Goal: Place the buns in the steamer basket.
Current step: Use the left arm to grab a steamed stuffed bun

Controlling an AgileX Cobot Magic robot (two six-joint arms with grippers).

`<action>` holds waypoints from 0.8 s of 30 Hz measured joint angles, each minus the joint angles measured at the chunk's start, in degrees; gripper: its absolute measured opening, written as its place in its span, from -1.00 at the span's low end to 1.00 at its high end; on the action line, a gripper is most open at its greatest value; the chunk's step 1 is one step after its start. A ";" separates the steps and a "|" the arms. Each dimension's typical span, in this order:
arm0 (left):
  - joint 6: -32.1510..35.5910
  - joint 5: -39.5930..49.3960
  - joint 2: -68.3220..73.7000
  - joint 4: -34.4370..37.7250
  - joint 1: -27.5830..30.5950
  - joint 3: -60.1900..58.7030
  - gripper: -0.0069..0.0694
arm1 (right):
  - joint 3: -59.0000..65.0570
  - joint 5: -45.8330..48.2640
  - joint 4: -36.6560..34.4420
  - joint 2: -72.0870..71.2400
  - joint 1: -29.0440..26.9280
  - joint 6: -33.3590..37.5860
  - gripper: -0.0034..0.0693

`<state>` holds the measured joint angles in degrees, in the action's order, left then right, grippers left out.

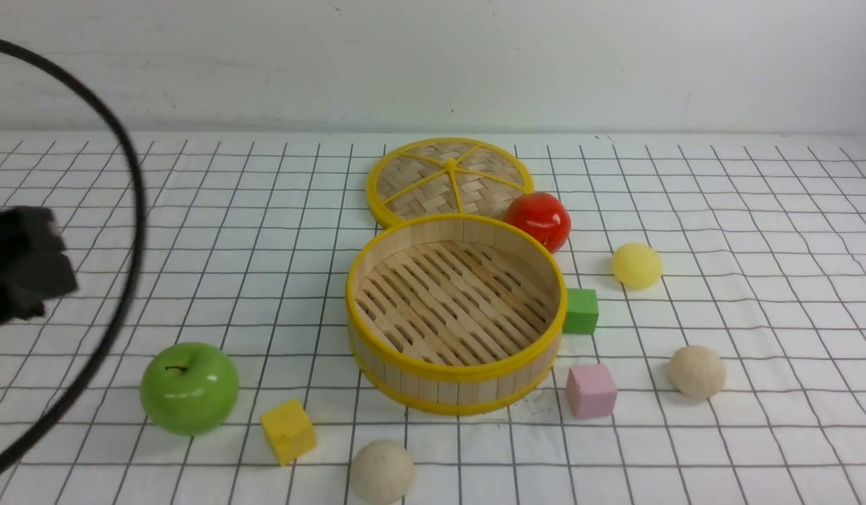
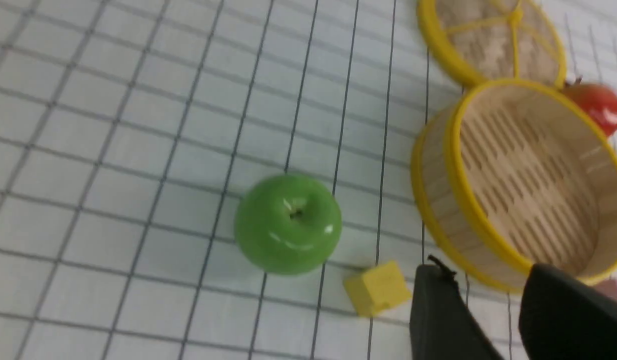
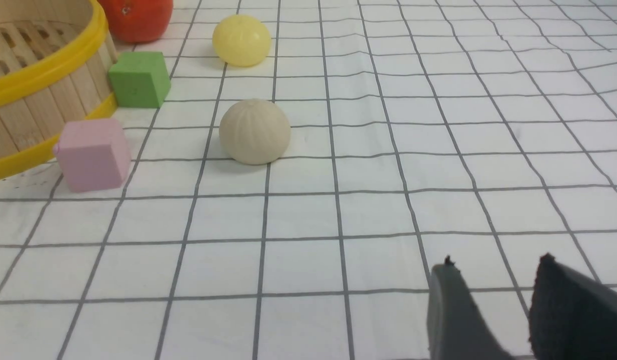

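Steamer basket stands empty, and we see every bun outside it on the gridded cloth: one cream bun in front, another cream bun and the pale yellow bun to its right; left gripper and right gripper gape empty.

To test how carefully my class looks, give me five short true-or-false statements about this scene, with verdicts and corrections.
1. The steamer basket holds nothing. True.
2. The woven lid covers the basket. False: the lid lies flat behind it.
3. The pale yellow bun and both beige buns lie outside the basket. True.
4. The apple sits to the basket's right. False: the green apple sits to its left.
5. The green cube stands close beside the basket's right side. True.
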<state>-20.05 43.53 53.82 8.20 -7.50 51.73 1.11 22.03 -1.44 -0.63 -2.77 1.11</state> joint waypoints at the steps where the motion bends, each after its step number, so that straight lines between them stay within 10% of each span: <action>1: 3.01 1.30 3.19 3.28 0.00 0.11 -0.19 | 0.00 0.00 0.00 0.00 0.00 0.00 -0.25; 9: 17.79 6.08 14.77 15.45 -4.01 0.39 -0.19 | 0.00 0.00 0.00 0.00 0.00 0.00 -0.25; 24: -5.88 7.85 35.17 -11.42 -29.66 15.42 -0.19 | 0.00 0.00 0.00 0.00 0.00 0.00 -0.25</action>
<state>-25.93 51.38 88.99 -3.22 -37.16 67.16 1.11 22.03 -1.44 -0.63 -2.77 1.11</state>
